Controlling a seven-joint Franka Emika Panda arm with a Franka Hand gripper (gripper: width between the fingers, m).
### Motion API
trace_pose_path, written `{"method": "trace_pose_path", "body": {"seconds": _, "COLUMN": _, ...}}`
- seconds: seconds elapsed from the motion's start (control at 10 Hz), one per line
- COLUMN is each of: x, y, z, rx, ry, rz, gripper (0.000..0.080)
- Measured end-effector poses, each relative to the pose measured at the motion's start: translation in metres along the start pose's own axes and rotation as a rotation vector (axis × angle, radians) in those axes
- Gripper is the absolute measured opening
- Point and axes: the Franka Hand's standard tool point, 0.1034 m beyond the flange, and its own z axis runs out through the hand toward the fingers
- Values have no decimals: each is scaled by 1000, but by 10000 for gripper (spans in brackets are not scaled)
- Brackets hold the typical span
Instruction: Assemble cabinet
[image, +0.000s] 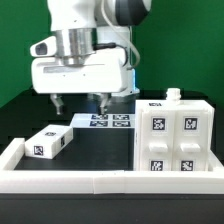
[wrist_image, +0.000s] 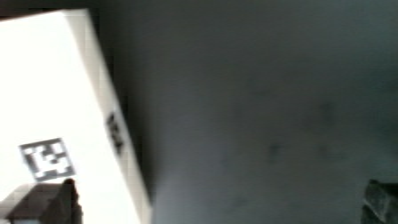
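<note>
the gripper (image: 78, 101) hangs empty, fingers spread wide, above the open table; a careless descent could knock the near small block (image: 47, 143) crooked.

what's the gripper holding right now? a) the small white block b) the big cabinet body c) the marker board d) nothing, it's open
d: the gripper hangs open with nothing between its jaws, while the small block and the cabinet body sit apart from it.
</note>
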Motion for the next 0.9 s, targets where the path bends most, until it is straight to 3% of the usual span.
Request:
{"method": "trace_pose_path", "body": {"seconds": 0.1, "x": 6, "y": 16, "z": 2, "rx": -8, "ry": 3, "rz": -25, "gripper": 797}}
{"method": "trace_pose_path", "body": {"seconds": 0.4, "x": 11, "y": 44, "z": 10, "rx": -24, "ry": -2, "rz": -82, "gripper": 797}}
{"method": "trace_pose_path", "body": {"seconds": 0.6, "x": 10, "y": 50, "z": 16, "rx": -32, "ry": 6, "rz": -105, "gripper": 797}}
{"method": "trace_pose_path", "body": {"seconds": 0.9, "x": 3, "y": 58, "z": 37, "rx": -53, "ry": 21, "rz": -152, "gripper": 797}}
